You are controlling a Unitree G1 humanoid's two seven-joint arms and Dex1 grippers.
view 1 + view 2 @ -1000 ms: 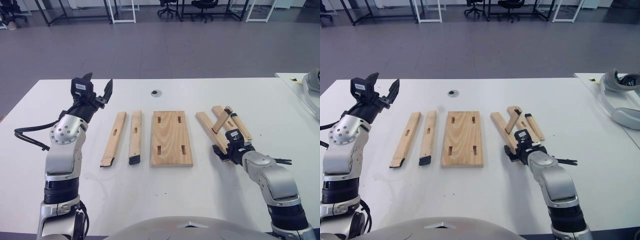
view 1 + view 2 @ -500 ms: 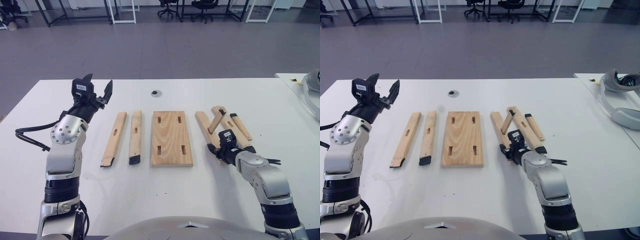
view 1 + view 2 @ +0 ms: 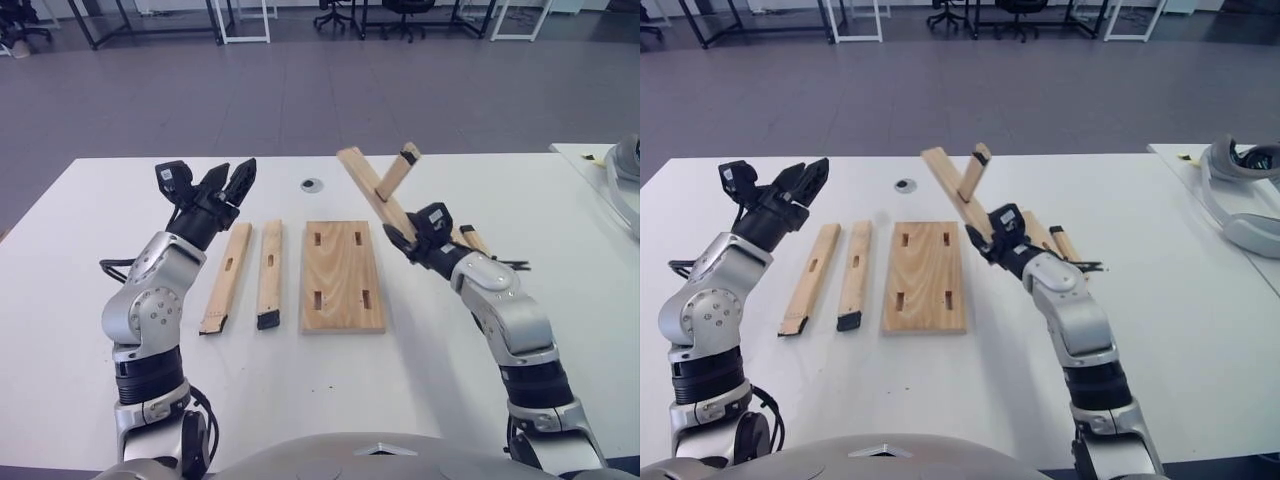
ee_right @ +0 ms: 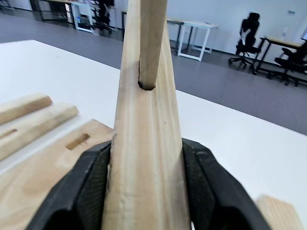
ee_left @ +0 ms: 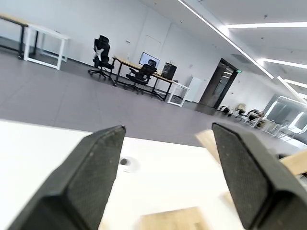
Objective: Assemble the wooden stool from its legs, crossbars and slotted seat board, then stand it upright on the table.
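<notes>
The slotted seat board point(image 3: 343, 275) lies flat mid-table. Two slotted legs point(image 3: 228, 275) point(image 3: 270, 272) lie left of it. My right gripper point(image 3: 410, 238) is shut on a third leg point(image 3: 370, 188), held tilted up above the board's far right corner, with a crossbar point(image 3: 396, 170) stuck in its slot. In the right wrist view the fingers point(image 4: 88, 184) clamp that leg point(image 4: 146, 143), and the crossbar point(image 4: 151, 38) enters its slot. More wooden pieces point(image 3: 1065, 243) lie on the table behind the right arm. My left gripper point(image 3: 225, 185) hovers open beyond the left legs' far ends, its fingers point(image 5: 96, 167) spread wide.
A round cable grommet point(image 3: 312, 185) sits in the table behind the board. A white headset point(image 3: 1245, 190) rests on a neighbouring surface at the far right. Bare tabletop point(image 3: 330, 380) lies in front of the board.
My right gripper has lifted the leg with its crossbar off the table and swung it up and left toward the board. My left arm has shifted right, closer to the left legs.
</notes>
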